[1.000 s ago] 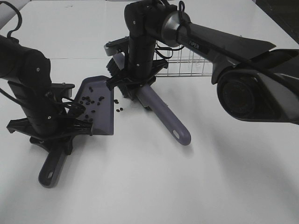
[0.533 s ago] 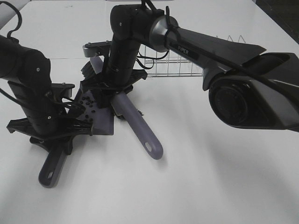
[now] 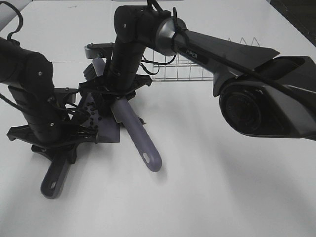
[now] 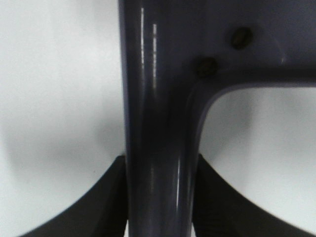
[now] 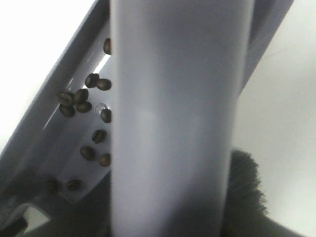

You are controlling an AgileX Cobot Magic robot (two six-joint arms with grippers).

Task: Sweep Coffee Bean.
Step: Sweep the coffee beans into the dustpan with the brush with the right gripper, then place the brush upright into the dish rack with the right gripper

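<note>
Plain white matte tabletop (image 3: pixel 237 197) spread across nearly the whole high view under soft overhead light, crossed by a faint straight line (image 3: pixel 64 61) toward 10 o'clock, backed by a thin white wire rack (image 3: pixel 197 66) near 12 o'clock, cut off by a dark strip of floor (image 3: pixel 303 10) at 2 o'clock.

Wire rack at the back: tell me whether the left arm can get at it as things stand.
Probably not. The left end effector is shut on the dustpan handle, so it has no free grip, and the right arm with its brush stands between it and the wire rack.
</note>
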